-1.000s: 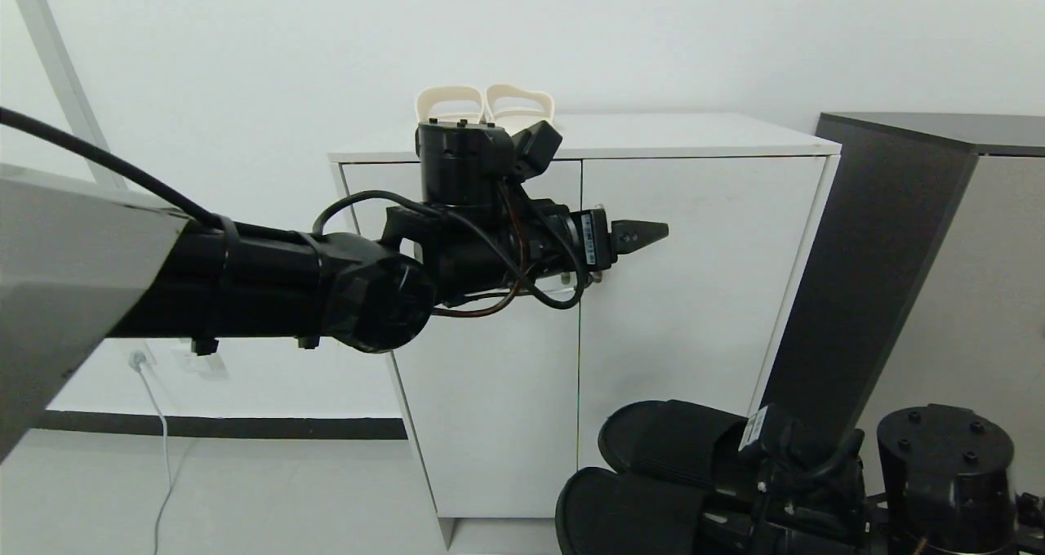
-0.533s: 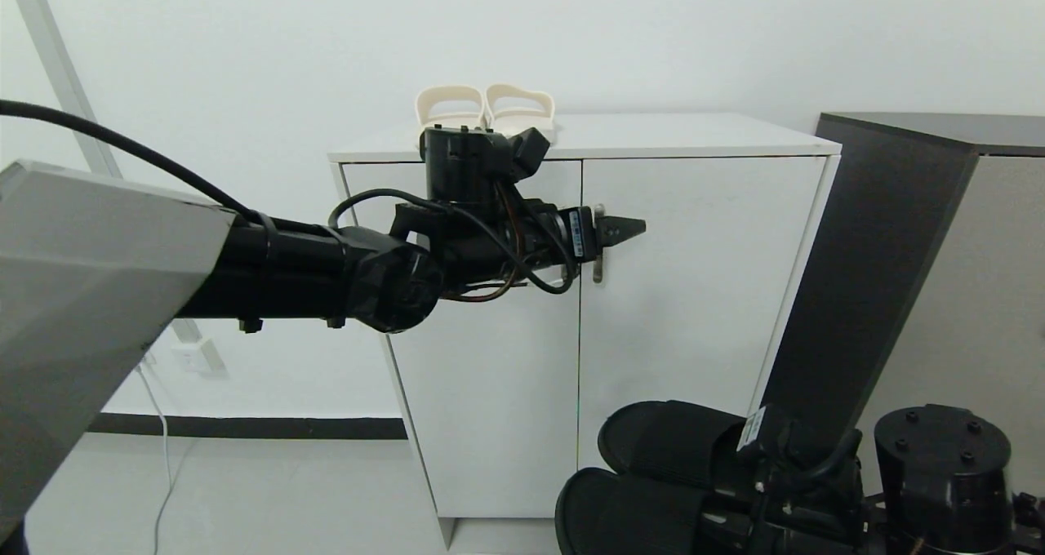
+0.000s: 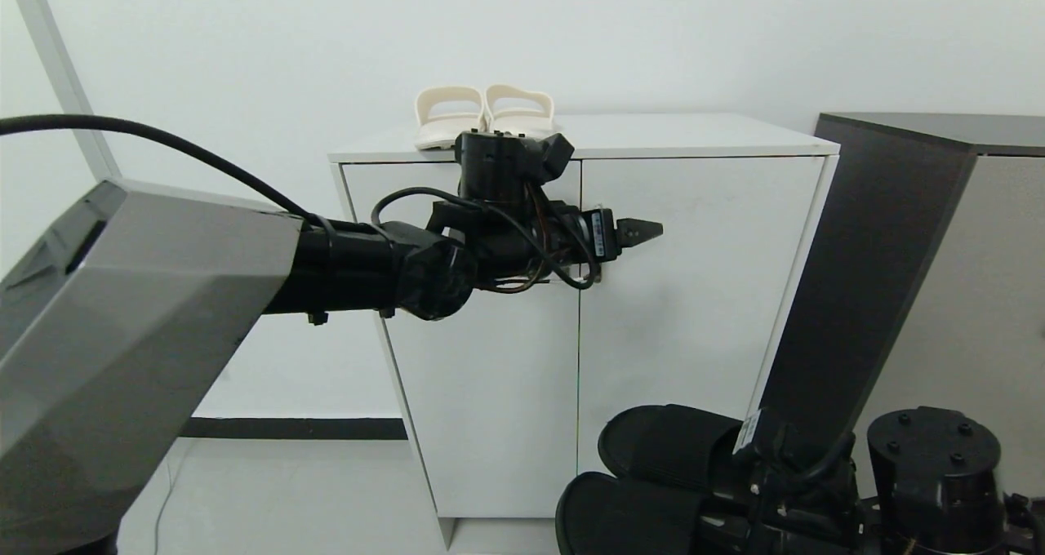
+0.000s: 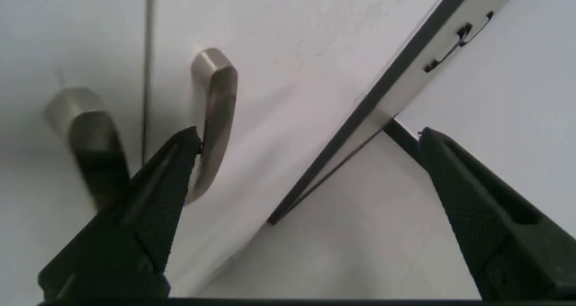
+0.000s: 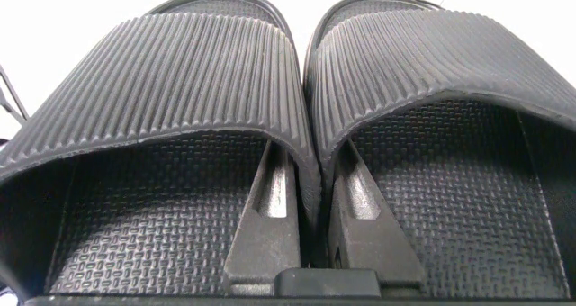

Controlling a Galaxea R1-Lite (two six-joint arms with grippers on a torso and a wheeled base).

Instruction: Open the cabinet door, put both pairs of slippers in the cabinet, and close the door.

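Observation:
The white cabinet (image 3: 694, 294) stands with both doors shut. My left gripper (image 3: 645, 231) hovers open at the door seam, at handle height. In the left wrist view my left gripper (image 4: 309, 137) has one fingertip (image 4: 184, 153) beside a curved metal handle (image 4: 216, 108); a second handle (image 4: 85, 130) lies past the seam. A cream pair of slippers (image 3: 486, 114) rests on the cabinet top. Low at the right, my right gripper (image 5: 315, 207) is shut on the black pair of slippers (image 3: 653, 473), pinching their adjoining straps (image 5: 306, 99), one finger in each slipper.
A taller dark cabinet (image 3: 898, 253) stands right of the white one, close to its side. A white wall runs behind, with a black skirting strip (image 3: 294, 428) low at the left. Open floor (image 3: 286, 498) lies left of the white cabinet.
My left arm has stretched further toward the cabinet doors, its gripper staying near the seam and now covering most of the handle. The right arm with the black slippers has hardly moved.

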